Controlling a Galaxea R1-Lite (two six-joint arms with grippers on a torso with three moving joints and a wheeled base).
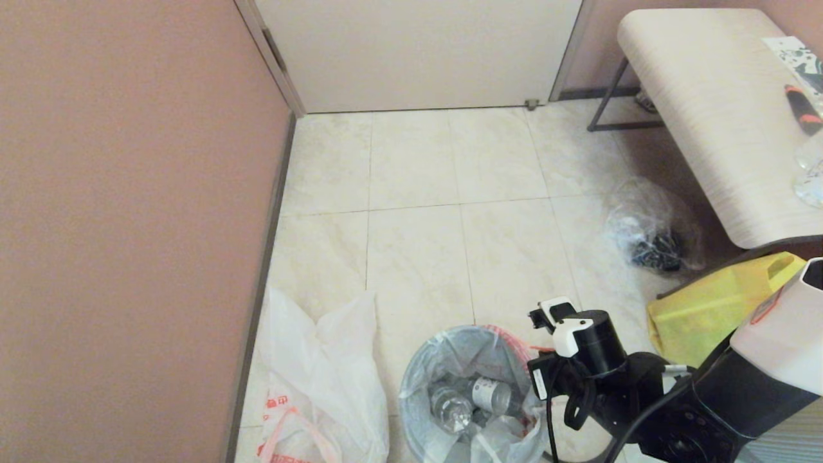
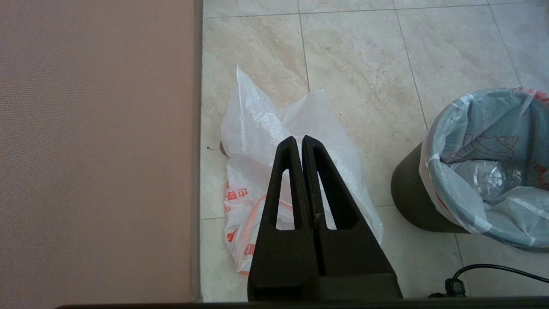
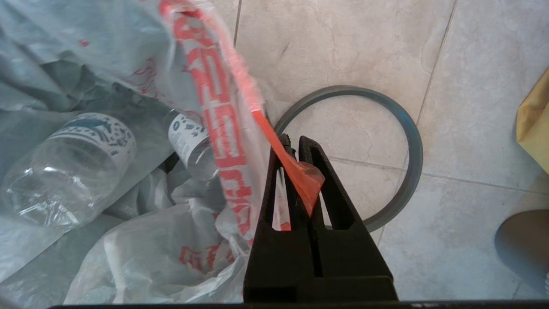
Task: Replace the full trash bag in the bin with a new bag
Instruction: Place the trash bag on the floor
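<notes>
The full trash bag [image 1: 469, 386] sits in the bin [image 2: 411, 193], with clear bottles [image 3: 68, 163] showing through it. My right gripper [image 3: 296, 143] is shut on the bag's orange handle [image 3: 274, 133], which is pulled taut beside the bin. The right arm [image 1: 598, 360] reaches in from the right. The dark grey rim hoop [image 3: 411, 141] lies flat on the floor past the fingers. The new bag [image 1: 321, 373] lies limp on the tiles by the left wall. My left gripper [image 2: 299, 141] hangs shut and empty above the new bag [image 2: 257, 128].
A pink wall [image 1: 128, 225] borders the left, with a door [image 1: 418, 51] at the back. A yellow tote bag [image 1: 714, 308] and a clear bag with dark contents [image 1: 652, 231] sit on the floor at the right, under a pale table [image 1: 714, 109].
</notes>
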